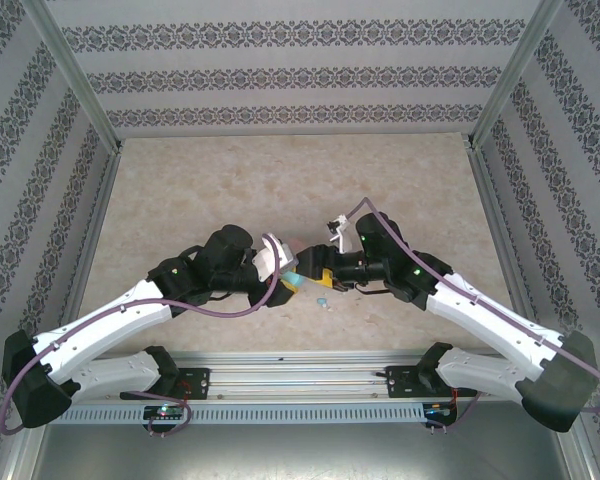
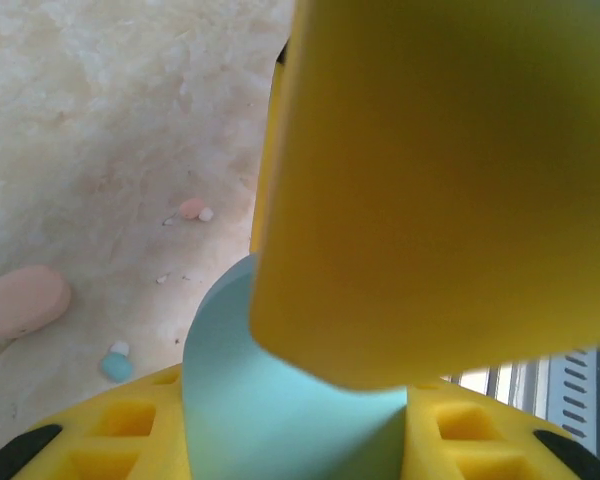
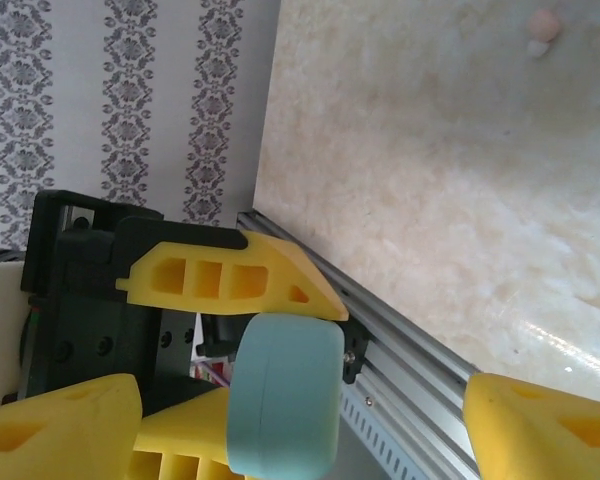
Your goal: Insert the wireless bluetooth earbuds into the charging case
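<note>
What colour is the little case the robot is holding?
The case is light blue; the right wrist view shows it best.

Light-blue oval plastic charging case [image 3: 285,395]: off the bench [image 2: 100,120], seen edge-on, clamped in the left gripper [image 2: 300,445]. Pink oval plastic case [image 2: 20,300]: lies flat on the bench. Tiny pink white-tipped earbud [image 2: 192,209] and tiny light-blue white-tipped earbud [image 2: 117,366]: loose on the bench, apart from each other, both near the pink case.
</note>
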